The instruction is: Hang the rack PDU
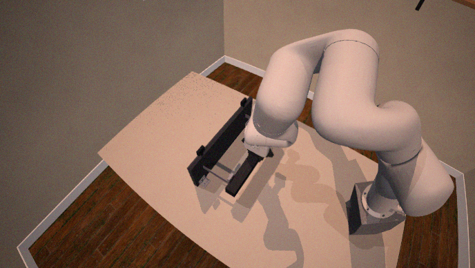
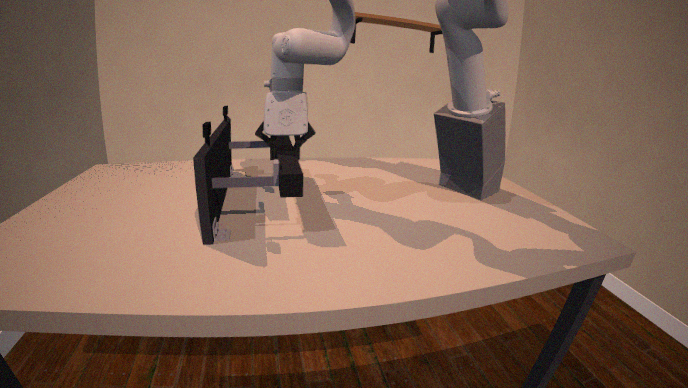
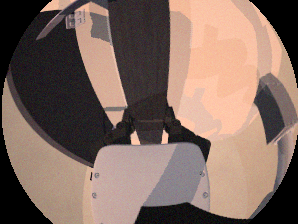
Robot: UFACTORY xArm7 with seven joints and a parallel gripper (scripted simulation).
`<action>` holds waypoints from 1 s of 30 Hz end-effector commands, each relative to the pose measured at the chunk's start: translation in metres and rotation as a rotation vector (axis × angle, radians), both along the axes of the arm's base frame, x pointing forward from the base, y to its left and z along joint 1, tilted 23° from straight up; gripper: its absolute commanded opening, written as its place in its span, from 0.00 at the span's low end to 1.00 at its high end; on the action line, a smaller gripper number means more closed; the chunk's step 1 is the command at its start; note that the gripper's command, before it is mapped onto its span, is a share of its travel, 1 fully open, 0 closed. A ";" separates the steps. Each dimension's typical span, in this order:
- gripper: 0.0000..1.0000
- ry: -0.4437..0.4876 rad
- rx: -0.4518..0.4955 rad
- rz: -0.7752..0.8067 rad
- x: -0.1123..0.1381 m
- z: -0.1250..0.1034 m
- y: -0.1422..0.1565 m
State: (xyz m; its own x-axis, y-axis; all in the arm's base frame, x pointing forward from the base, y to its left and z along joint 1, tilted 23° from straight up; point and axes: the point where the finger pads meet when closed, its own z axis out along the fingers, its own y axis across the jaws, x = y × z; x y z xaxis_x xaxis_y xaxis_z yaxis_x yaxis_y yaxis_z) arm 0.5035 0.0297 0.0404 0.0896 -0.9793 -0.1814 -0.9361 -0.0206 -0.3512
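The rack PDU (image 1: 243, 170) is a long dark bar, held off the table top; it also shows in the exterior view (image 2: 290, 175) and in the wrist view (image 3: 141, 36). My gripper (image 2: 285, 145) is shut on the PDU from above, near the middle of its length. Two grey arms (image 2: 244, 181) run toward the PDU from the dark upright panel (image 2: 214, 175) that carries the keyhole plates. The panel (image 1: 221, 141) stands left of the PDU, a short gap away. The buttons and the slots are hidden, so I cannot tell if they touch.
The arm's grey base block (image 2: 470, 150) stands at the table's far right. A small light bracket (image 1: 204, 182) sits at the panel's near foot. Two dark tabs (image 2: 215, 122) stick up from the panel's top edge. A wooden shelf (image 2: 395, 22) hangs on the back wall.
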 end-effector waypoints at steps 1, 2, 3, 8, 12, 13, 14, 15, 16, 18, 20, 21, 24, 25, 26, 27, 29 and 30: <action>0.00 -0.003 0.000 -0.002 0.001 0.001 -0.001; 0.00 -0.003 0.000 -0.002 0.001 0.001 -0.001; 0.00 -0.003 0.000 -0.002 0.001 0.001 -0.001; 1.00 -0.003 0.000 -0.002 0.001 0.001 -0.001; 1.00 -0.003 0.000 -0.002 0.001 0.001 -0.001; 1.00 -0.003 0.000 -0.002 0.001 0.001 -0.001; 1.00 -0.003 0.000 -0.002 0.001 0.001 -0.001; 1.00 -0.003 0.000 -0.002 0.001 0.001 -0.001; 1.00 -0.003 0.000 -0.002 0.001 0.001 -0.001; 1.00 -0.003 0.000 -0.002 0.001 0.001 -0.001; 1.00 -0.003 0.000 -0.002 0.001 0.001 -0.001; 1.00 -0.003 0.000 -0.002 0.001 0.001 -0.001; 1.00 -0.003 0.000 -0.002 0.001 0.001 -0.001; 1.00 -0.003 0.000 -0.002 0.001 0.001 -0.001; 1.00 -0.003 0.000 -0.002 0.001 0.001 -0.001; 1.00 -0.003 0.000 -0.002 0.001 0.001 -0.001; 1.00 -0.003 0.000 -0.002 0.001 0.001 -0.001; 1.00 -0.003 0.000 -0.002 0.001 0.001 -0.001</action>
State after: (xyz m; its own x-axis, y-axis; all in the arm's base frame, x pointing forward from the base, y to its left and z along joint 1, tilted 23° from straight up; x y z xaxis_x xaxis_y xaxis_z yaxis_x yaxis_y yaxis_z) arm 0.5036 0.0296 0.0405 0.0894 -0.9794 -0.1813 -0.9360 -0.0204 -0.3514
